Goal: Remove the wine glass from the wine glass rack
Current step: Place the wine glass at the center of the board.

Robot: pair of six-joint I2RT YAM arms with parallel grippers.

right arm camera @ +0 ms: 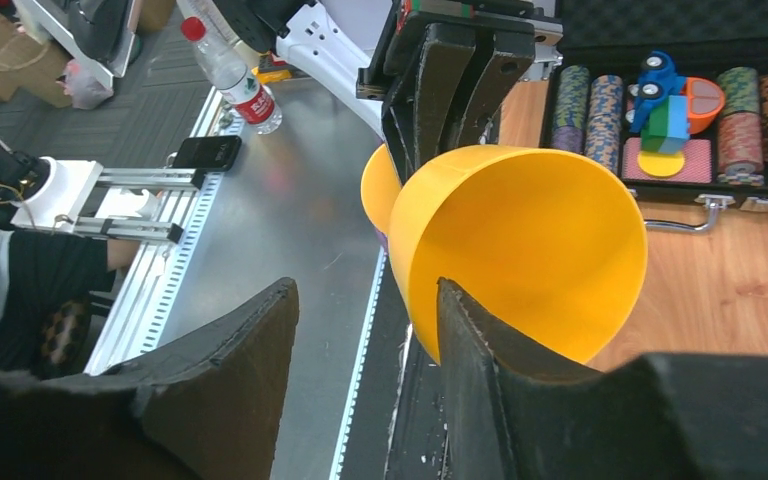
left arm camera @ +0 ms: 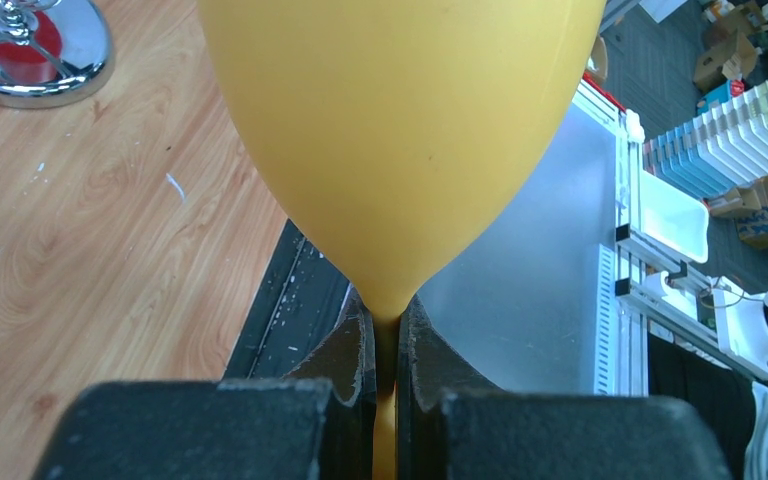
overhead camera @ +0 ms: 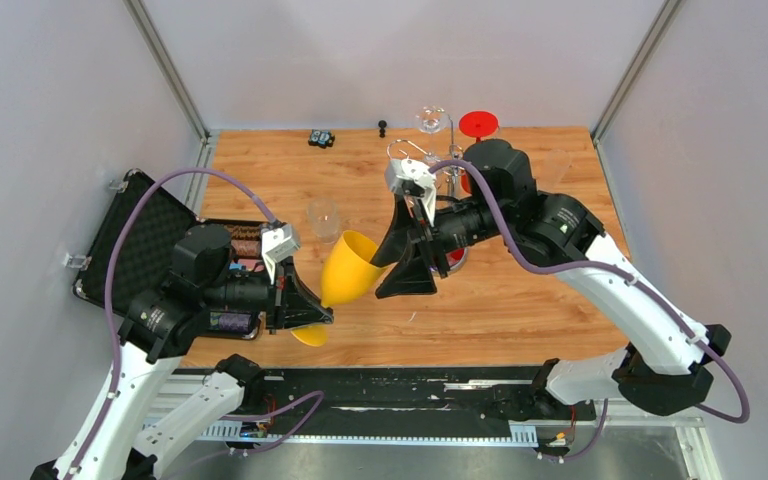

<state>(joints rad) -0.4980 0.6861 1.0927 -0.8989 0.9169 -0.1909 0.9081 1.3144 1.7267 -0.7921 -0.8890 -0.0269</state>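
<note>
A yellow wine glass is held tilted above the table's front edge, bowl pointing up and right. My left gripper is shut on its stem; in the left wrist view the fingers pinch the stem just under the bowl. My right gripper is open and empty, right at the bowl's rim. In the right wrist view one finger reaches into the bowl's mouth, and the bowl's near wall is between the jaws. The chrome wine glass rack stands behind the right arm; its mirrored base shows in the left wrist view.
A clear glass and a red glass sit at the rack's far side. Another clear glass stands on the table. An open black case with poker chips lies at the left. A small black object is at the back.
</note>
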